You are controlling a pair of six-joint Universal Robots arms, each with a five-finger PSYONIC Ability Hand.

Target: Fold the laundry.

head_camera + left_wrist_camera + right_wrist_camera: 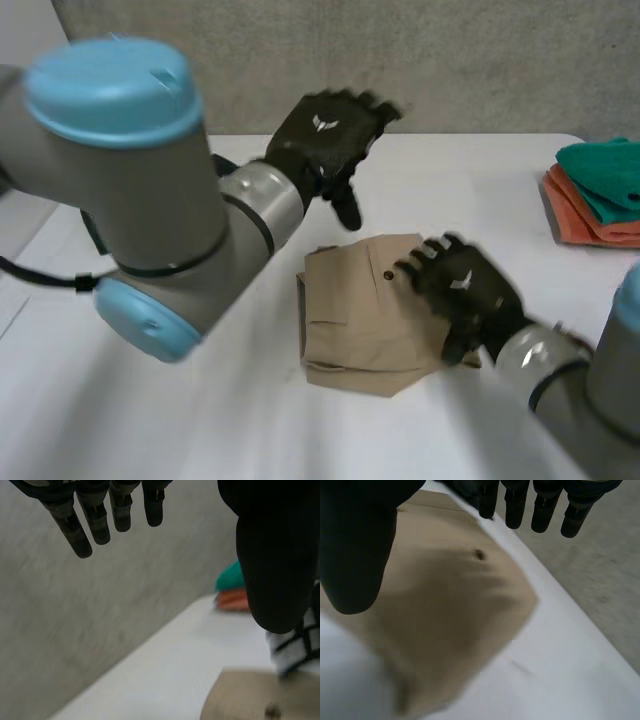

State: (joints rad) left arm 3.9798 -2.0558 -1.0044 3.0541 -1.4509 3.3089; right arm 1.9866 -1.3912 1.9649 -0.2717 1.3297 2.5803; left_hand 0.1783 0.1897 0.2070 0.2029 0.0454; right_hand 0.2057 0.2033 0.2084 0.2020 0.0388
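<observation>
Folded tan shorts (360,310) with a small dark button lie in the middle of the white table (200,420). My left hand (325,135) hovers in the air beyond the shorts' far edge, fingers (90,517) straight and spread, holding nothing. My right hand (465,285) is above the shorts' right side, fingers (540,510) straight, thumb apart, holding nothing. In the right wrist view the shorts (450,605) lie below its palm. A corner of the shorts (245,697) appears below the left hand's thumb.
A stack of folded cloth, green (605,175) over orange (585,220), lies at the table's far right edge; it also appears as the green and orange stack (232,587) past the left thumb. A grey wall (450,60) stands behind the table.
</observation>
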